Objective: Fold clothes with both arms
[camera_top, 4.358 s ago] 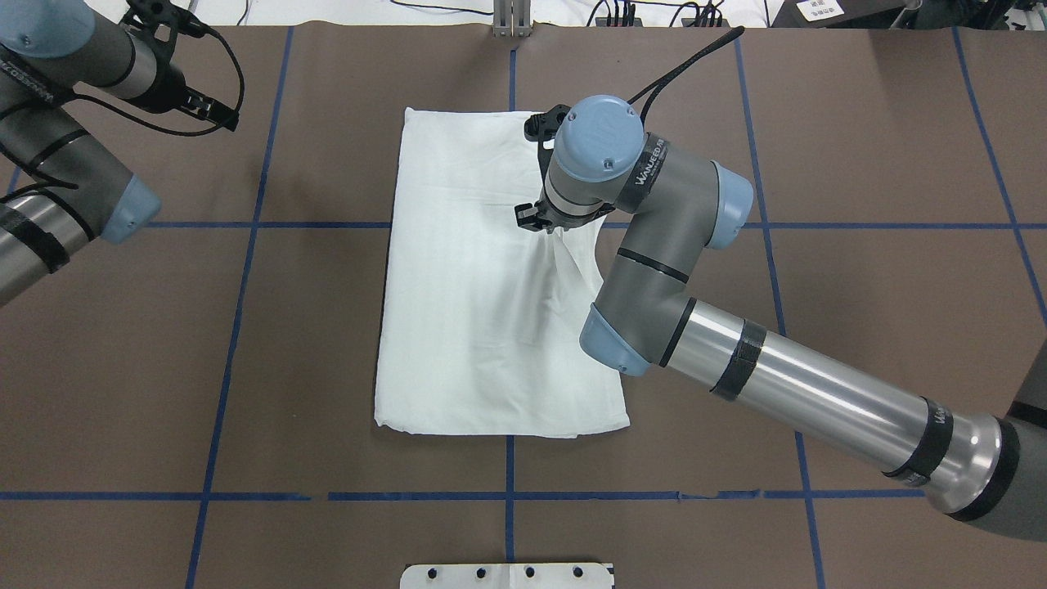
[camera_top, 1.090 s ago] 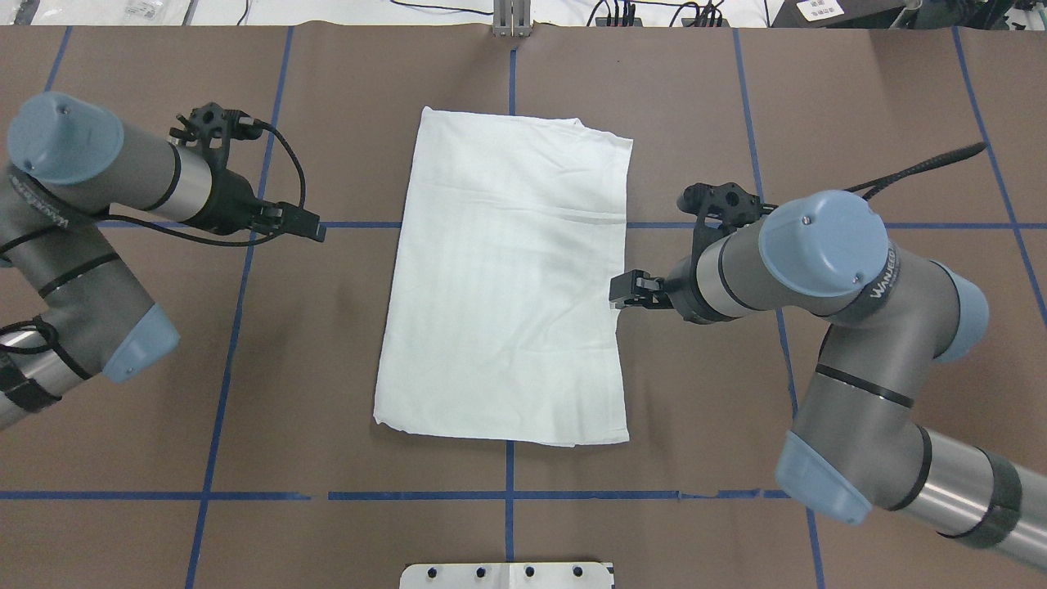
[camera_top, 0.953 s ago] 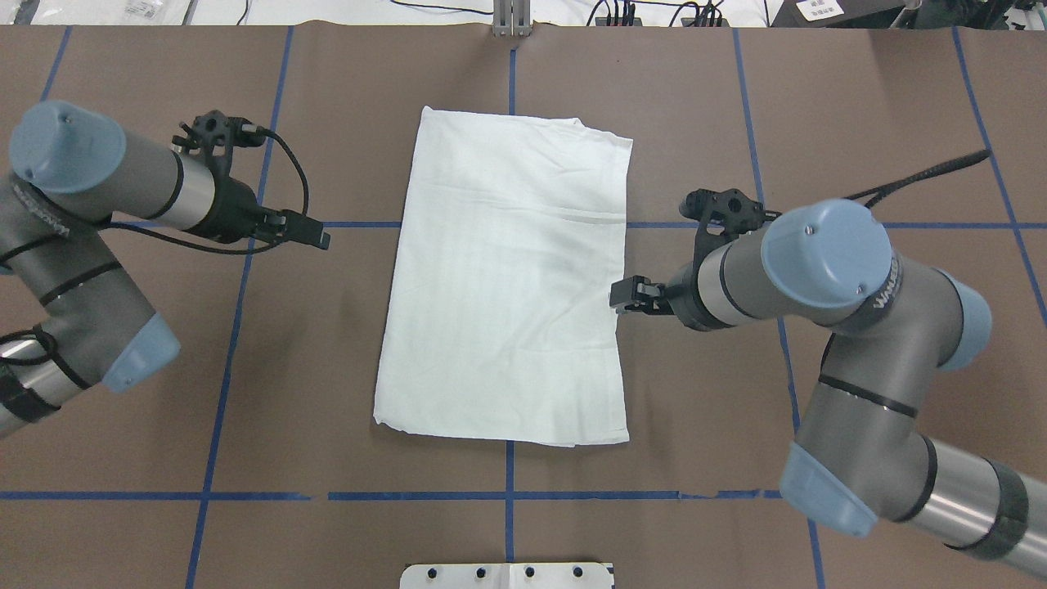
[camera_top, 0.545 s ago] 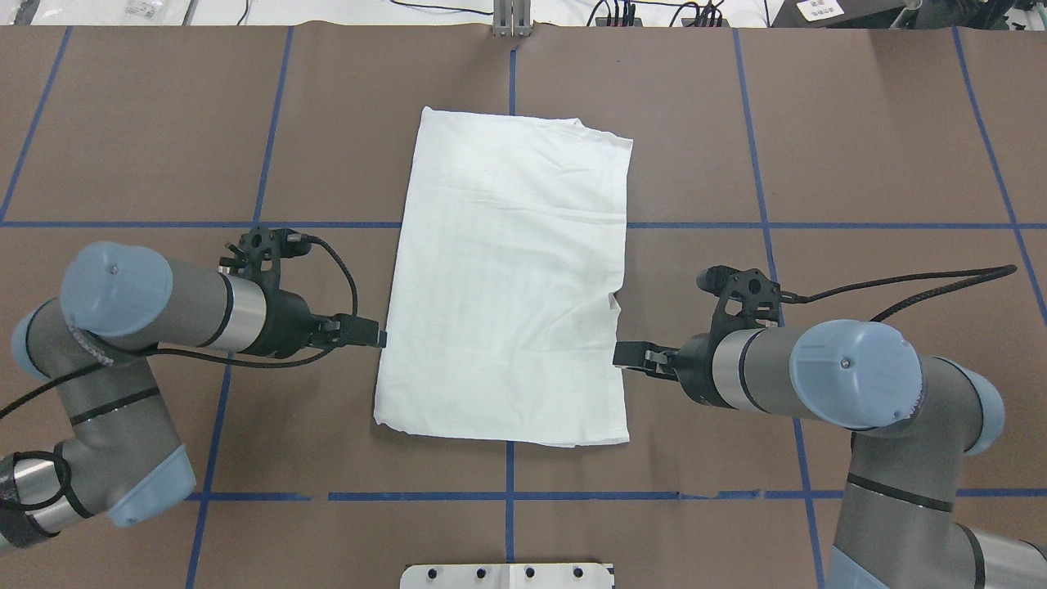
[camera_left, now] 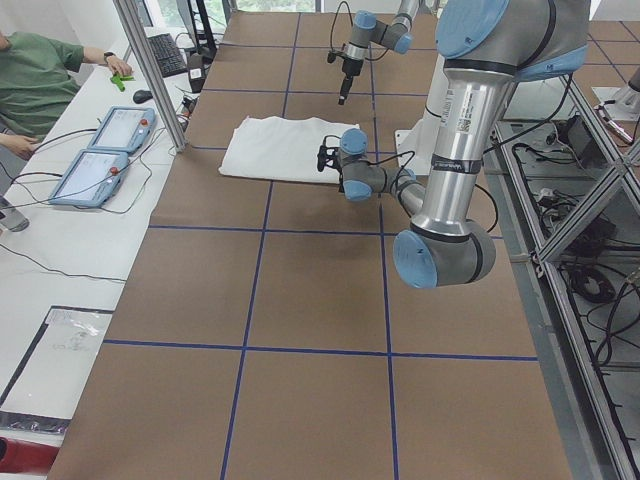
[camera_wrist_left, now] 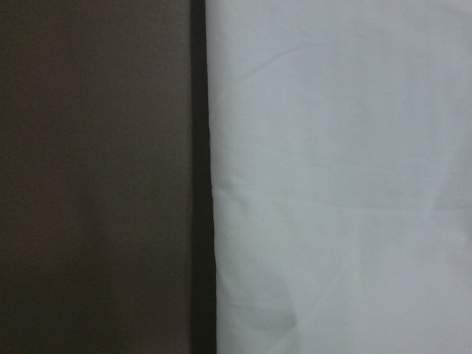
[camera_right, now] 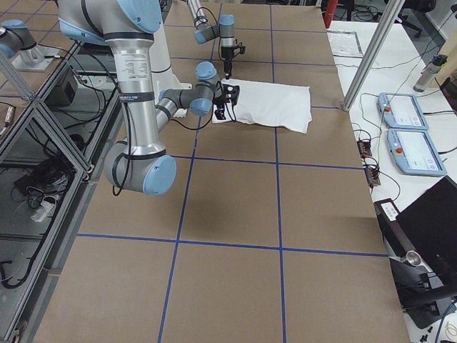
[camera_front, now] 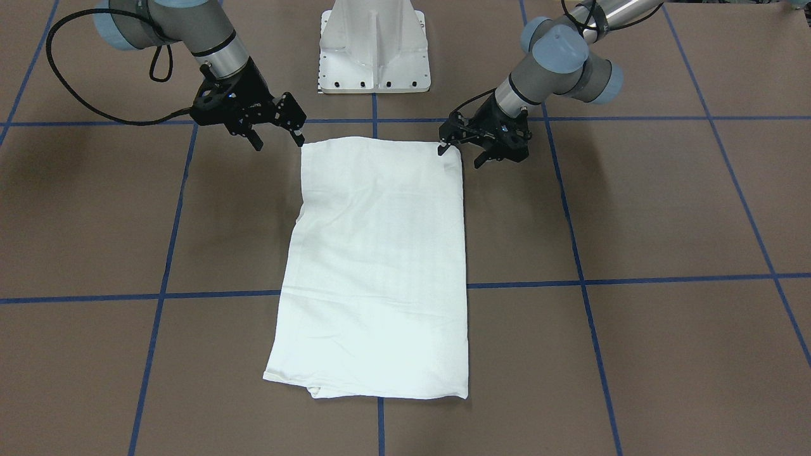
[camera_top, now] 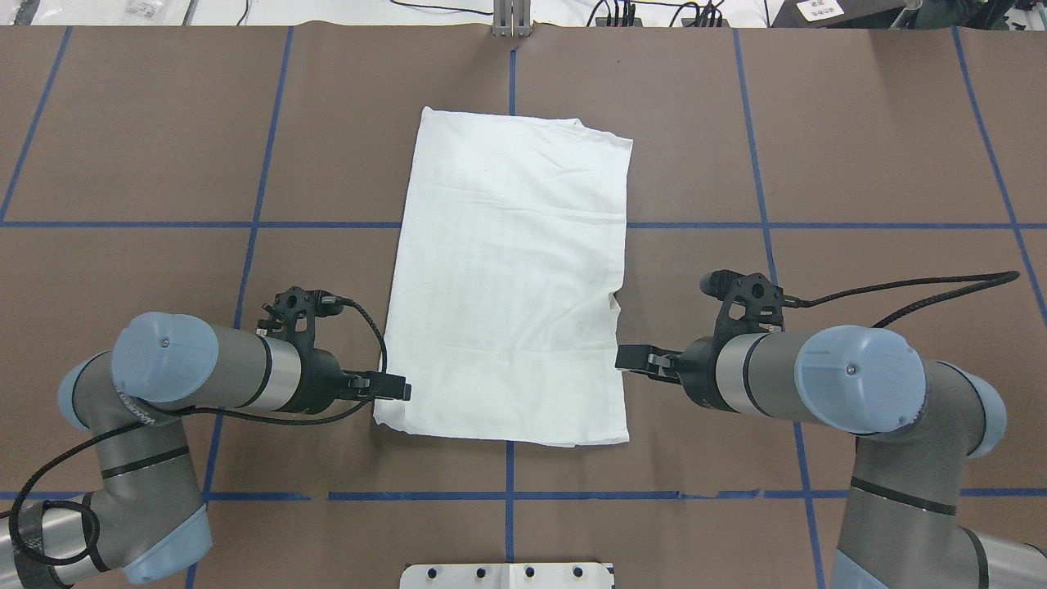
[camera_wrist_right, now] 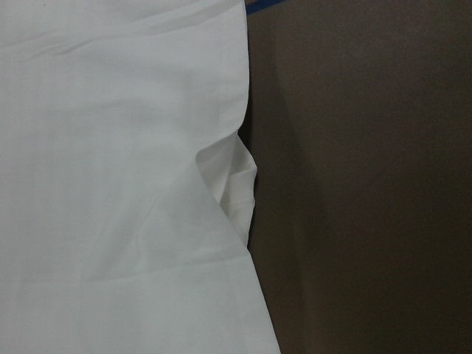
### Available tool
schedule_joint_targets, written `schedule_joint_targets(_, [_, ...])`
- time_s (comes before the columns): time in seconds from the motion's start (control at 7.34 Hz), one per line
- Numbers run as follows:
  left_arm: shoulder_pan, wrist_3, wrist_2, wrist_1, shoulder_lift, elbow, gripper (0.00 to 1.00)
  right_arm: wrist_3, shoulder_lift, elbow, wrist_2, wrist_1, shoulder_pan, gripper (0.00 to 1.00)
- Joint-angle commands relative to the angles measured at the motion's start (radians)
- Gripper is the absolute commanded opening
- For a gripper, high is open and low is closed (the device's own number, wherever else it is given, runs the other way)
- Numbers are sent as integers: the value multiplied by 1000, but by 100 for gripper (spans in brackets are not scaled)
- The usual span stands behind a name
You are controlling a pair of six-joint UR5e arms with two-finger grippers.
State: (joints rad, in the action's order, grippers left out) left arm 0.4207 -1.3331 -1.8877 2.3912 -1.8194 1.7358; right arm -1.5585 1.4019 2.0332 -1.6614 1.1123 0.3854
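Jaws apart, black left gripper [camera_top: 397, 388] at 8 o'clock and black right gripper [camera_top: 623, 358] at 4 flank the folded white cotton T-shirt [camera_top: 507, 278], seemingly to pinch its edges.

The T-shirt [camera_top: 507, 286] is plain white on a brown table [camera_top: 859, 123] gridded with blue lines [camera_top: 327, 224], the left arm [camera_top: 237, 380] and right arm [camera_top: 777, 384] are silver and grey with light-blue caps [camera_top: 165, 357], and the left gripper [camera_top: 397, 388], right gripper [camera_top: 626, 358] and cables [camera_top: 900, 286] are black.

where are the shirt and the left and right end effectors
shirt [camera_top: 507, 278], overhead view, middle of the cloth
left end effector [camera_top: 397, 387], overhead view, between its fingertips
right end effector [camera_top: 623, 358], overhead view, between its fingertips
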Motion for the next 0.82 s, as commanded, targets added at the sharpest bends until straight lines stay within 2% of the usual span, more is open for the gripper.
schedule_joint_targets(0.0, [-6,-2,-1,0,-1,-1,74,0,0,-1,0,0,0,100])
schedule_joint_targets(0.68, [-25,-2,-5,0,-9,-2,71,0,2,-5,0,0,-2,100])
